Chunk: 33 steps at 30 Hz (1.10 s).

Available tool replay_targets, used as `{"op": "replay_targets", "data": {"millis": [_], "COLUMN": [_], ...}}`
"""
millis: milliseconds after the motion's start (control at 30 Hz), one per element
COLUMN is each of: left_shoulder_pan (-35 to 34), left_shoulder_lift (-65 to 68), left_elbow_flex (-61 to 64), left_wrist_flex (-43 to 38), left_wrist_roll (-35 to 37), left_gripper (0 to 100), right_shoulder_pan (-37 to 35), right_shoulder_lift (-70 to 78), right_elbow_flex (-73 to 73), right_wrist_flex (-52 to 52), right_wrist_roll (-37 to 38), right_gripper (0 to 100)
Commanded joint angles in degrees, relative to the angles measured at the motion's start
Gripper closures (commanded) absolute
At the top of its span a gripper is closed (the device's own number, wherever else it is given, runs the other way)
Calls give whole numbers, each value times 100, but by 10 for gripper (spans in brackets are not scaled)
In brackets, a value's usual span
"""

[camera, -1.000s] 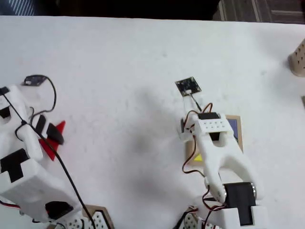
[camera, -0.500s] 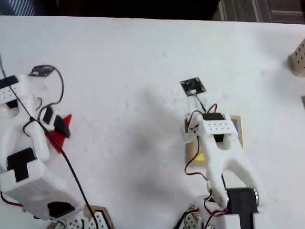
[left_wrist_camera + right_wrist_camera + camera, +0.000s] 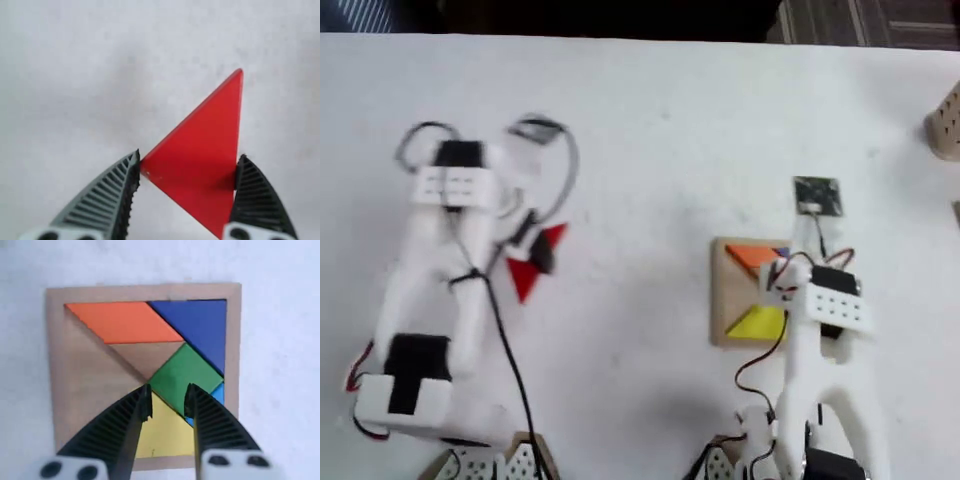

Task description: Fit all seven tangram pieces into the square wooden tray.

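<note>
Tray (image 3: pixel 718 305), square and wooden, lies on white table (image 3: pixel 650 120), right of centre toward the near side. Left arm (image 3: pixel 430 280) stands over the table's left part, right arm (image 3: pixel 830 345) at the tray's near right corner.

Pieces in tray: blue triangle (image 3: pixel 200 325) in one corner, yellow triangle (image 3: pixel 165 432) along the near edge, orange parallelogram (image 3: pixel 125 320) along the far edge and touching blue, and green square (image 3: pixel 182 372) mid-tray between blue and yellow. A small light-blue piece (image 3: pixel 218 392) is partly hidden by a finger. A small brown triangle lies between orange and green. The rest of the tray floor is bare wood.

Red triangle (image 3: pixel 205 145) is outside the tray, well apart to its left, over the table. Left gripper (image 3: pixel 189 162) is clamped on it, one finger on each side edge, with the triangle's tip pointing away past the fingertips. Can't tell if it's lifted or touching the table.

Right gripper (image 3: pixel 167 399) hangs over the tray above the green/yellow seam, fingers slightly parted and gripping nothing.
</note>
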Motion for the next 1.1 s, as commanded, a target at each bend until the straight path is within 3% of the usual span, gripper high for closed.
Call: {"op": "replay_targets", "data": {"millis": [0,333,633,767,1067], "left_shoulder_pan": [892,3284,4286,4347,4760], "left_shoulder_lift": [-338,-321,462,1429,3653], "left_elbow_flex": [-70,-35,-299,-1266,-4387], "left_wrist_flex": [-536,-2347,-3393,-3270,-1741], "left_wrist_roll": [70,35,18,18,18], "left_gripper": [854,854,854,854,854], "right_shoulder_pan": [541,1314,1815,1807,1824], "right_shoulder_lift": [-215,-215,-207,-224,-259], "right_elbow_flex": [70,343,360,571,624], "right_wrist_flex": [31,13,4,-215,-251], "right_wrist_roll": [-35,9,44,440,484], "right_gripper": [886,886,885,885,885]}}
